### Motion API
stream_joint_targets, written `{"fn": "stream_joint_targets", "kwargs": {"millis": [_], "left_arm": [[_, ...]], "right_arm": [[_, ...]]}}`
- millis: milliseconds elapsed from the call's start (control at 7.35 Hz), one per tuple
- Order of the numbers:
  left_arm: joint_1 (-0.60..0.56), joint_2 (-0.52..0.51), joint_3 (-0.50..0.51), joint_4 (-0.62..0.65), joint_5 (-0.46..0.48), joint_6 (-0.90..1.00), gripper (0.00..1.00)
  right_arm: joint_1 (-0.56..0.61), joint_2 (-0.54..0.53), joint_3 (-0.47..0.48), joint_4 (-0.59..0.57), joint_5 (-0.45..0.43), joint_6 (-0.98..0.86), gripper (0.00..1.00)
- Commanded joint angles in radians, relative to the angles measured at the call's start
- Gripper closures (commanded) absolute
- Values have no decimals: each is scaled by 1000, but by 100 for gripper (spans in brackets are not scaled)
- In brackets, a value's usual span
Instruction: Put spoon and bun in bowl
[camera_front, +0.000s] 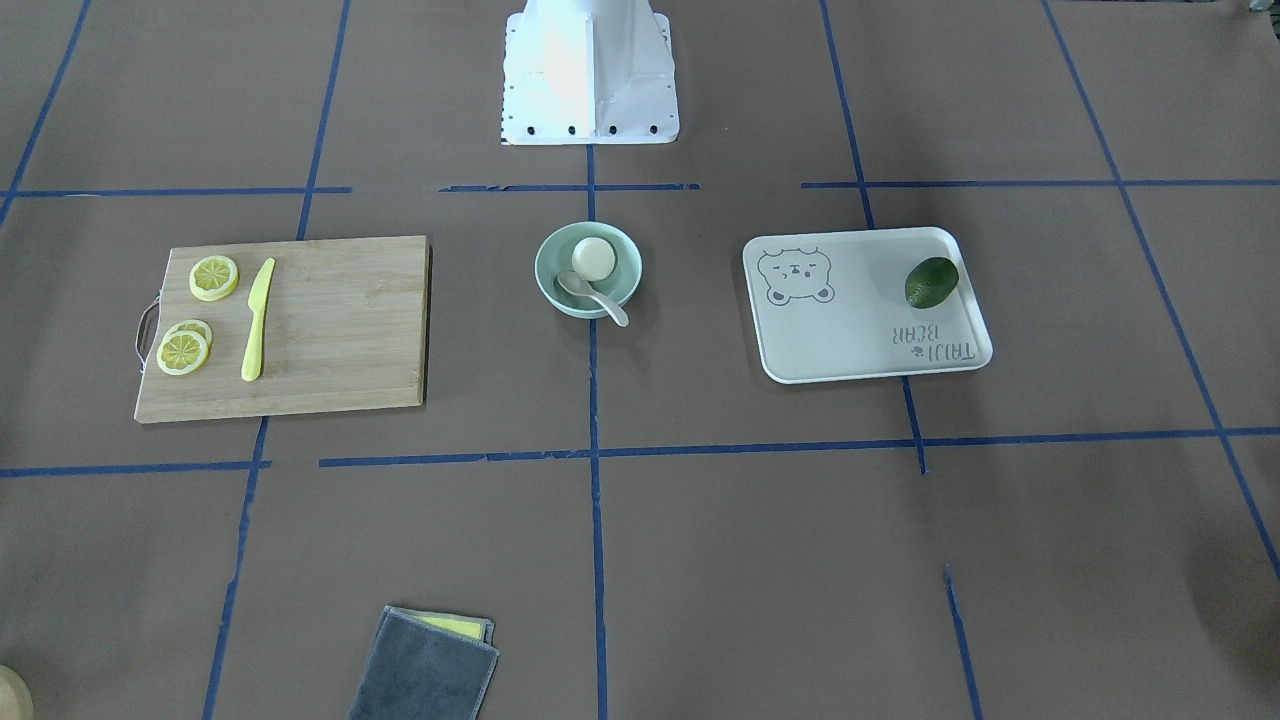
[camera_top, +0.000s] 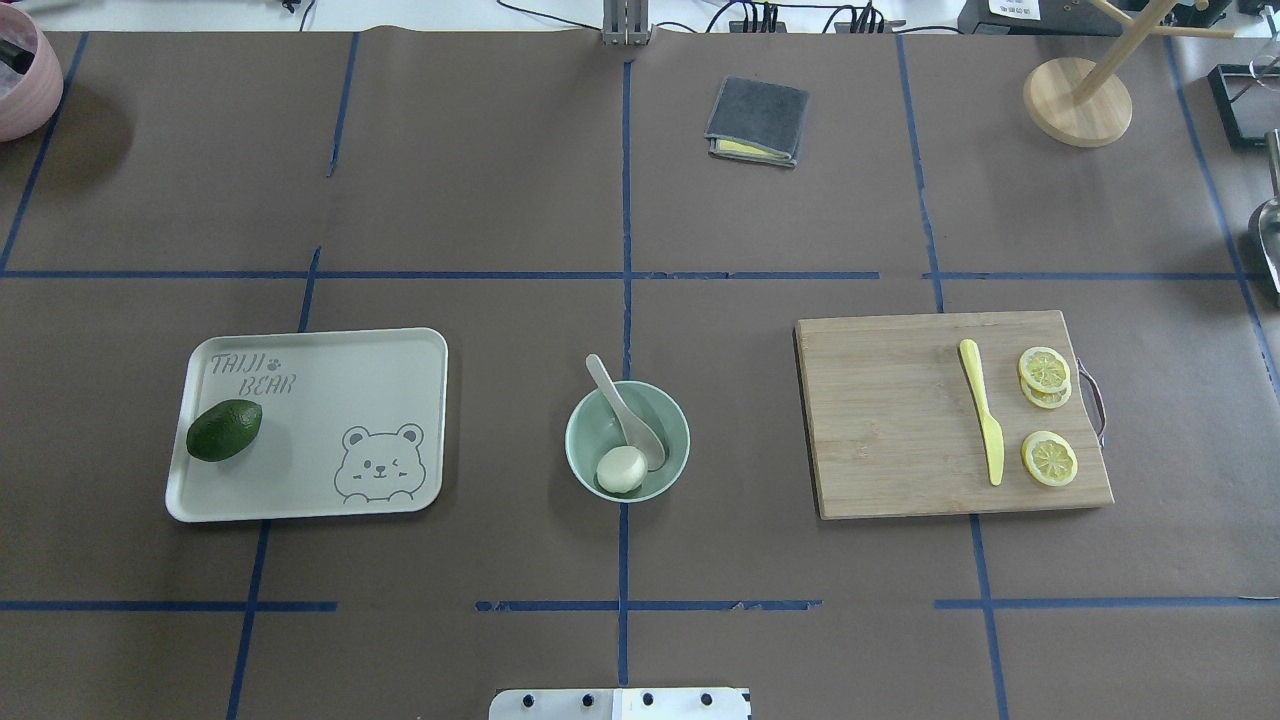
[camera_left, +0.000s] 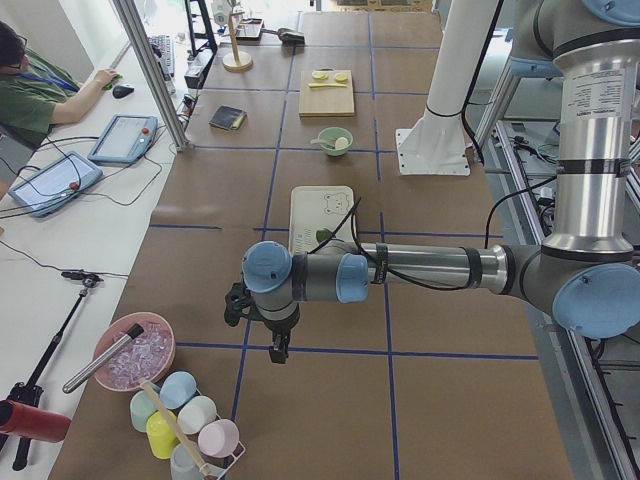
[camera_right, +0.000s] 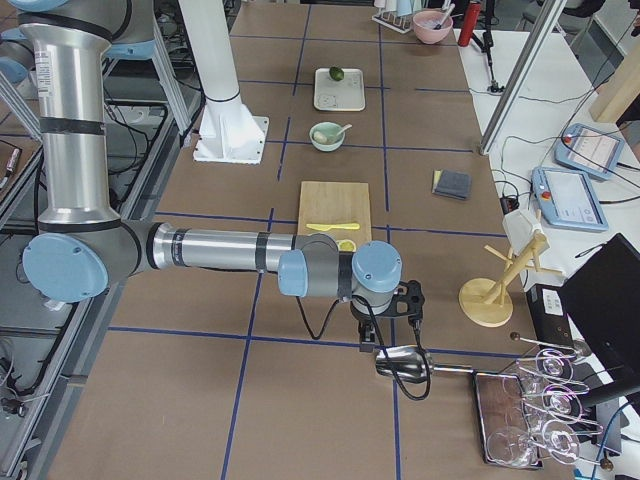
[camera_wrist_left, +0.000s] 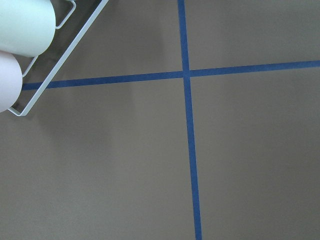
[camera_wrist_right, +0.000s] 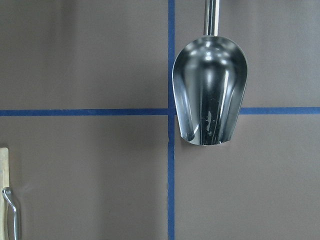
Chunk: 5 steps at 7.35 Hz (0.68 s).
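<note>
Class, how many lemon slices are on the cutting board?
3. One lemon slice lies alone; two others overlap farther from the robot, all between the yellow knife and the board's handle.

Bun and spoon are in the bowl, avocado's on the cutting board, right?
Not quite. The bun and spoon are in the bowl, but the avocado lies on the bear tray, not the cutting board, per the overhead view.
</note>
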Motion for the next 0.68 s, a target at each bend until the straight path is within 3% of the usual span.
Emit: {"fn": "stream_joint_targets", "kwargs": {"millis": [0, 544], "left_arm": [[-2, 1, -5, -36, 0, -6, 0], [-2, -13, -5, -44, 0, -9, 0]], "right_arm": [[0, 2, 1, 1, 0, 0, 0], [0, 13, 1, 1, -2, 0, 0]]}}
